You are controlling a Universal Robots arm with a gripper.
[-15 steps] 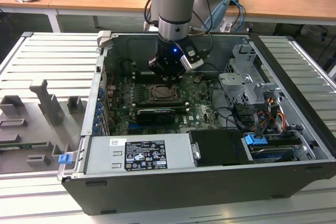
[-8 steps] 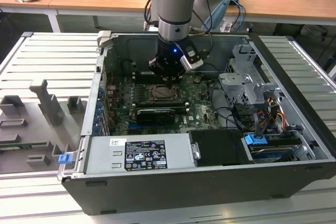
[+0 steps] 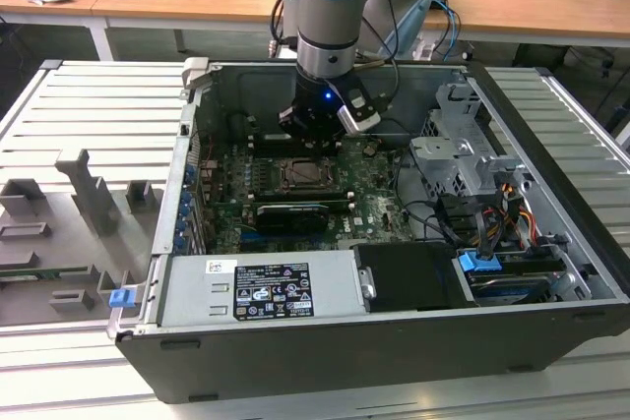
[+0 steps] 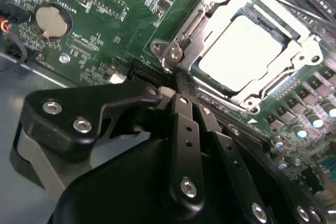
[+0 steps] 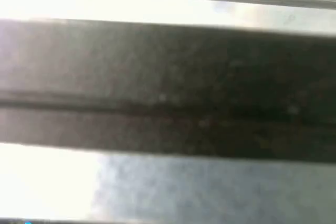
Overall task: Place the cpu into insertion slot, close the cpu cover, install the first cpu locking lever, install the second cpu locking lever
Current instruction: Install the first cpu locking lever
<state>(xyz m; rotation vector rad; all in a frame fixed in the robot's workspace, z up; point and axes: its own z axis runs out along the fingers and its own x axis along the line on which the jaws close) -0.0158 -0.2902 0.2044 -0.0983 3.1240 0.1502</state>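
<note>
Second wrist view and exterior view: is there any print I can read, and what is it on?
Black label on the power supply, exterior view: print too small to read.
White lettering on the motherboard, second wrist view: too blurred to read.
Top of the cpu: no print visible.

The exterior view looks down from in front into the open computer case (image 3: 394,272), well back. The second wrist view sits close above the motherboard (image 4: 110,30), past the gripper (image 4: 186,103); both share the socket area. The first wrist view faces a blurred dark band.
</note>
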